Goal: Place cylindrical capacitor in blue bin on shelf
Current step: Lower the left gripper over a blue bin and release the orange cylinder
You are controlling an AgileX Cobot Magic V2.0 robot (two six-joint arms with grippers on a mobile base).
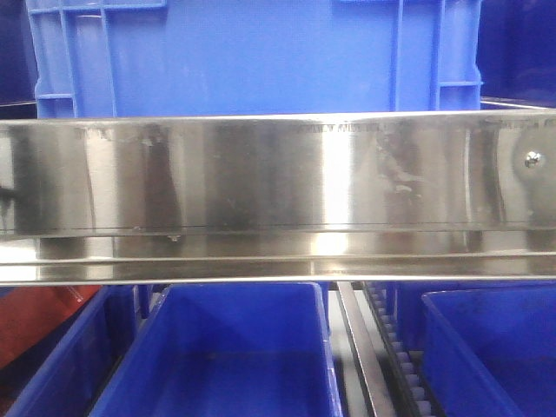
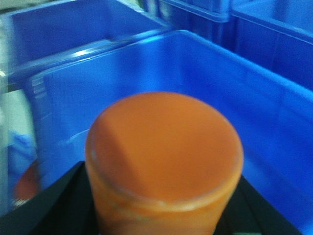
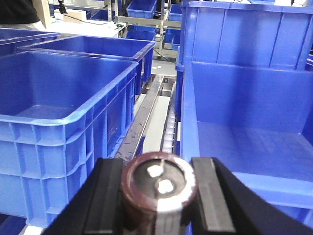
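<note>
Right claw [image 3: 159,196] around capacitor [image 3: 157,182] (two terminals)

A maroon cylindrical capacitor [image 3: 159,191], with two silvery terminals on its end face, sits clamped between black fingers [image 3: 105,196]. An orange cylinder [image 2: 164,156] hangs over an open blue bin [image 2: 274,112]. The shelf [image 1: 278,187] shows a mirror-bright steel rail.

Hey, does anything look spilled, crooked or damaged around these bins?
Nothing stands out. The blue bins sit upright, nothing is spilled, and the shelf rail shows only light scuffs. The left gripper holds an orange cylinder, the right gripper a dark capacitor.
</note>
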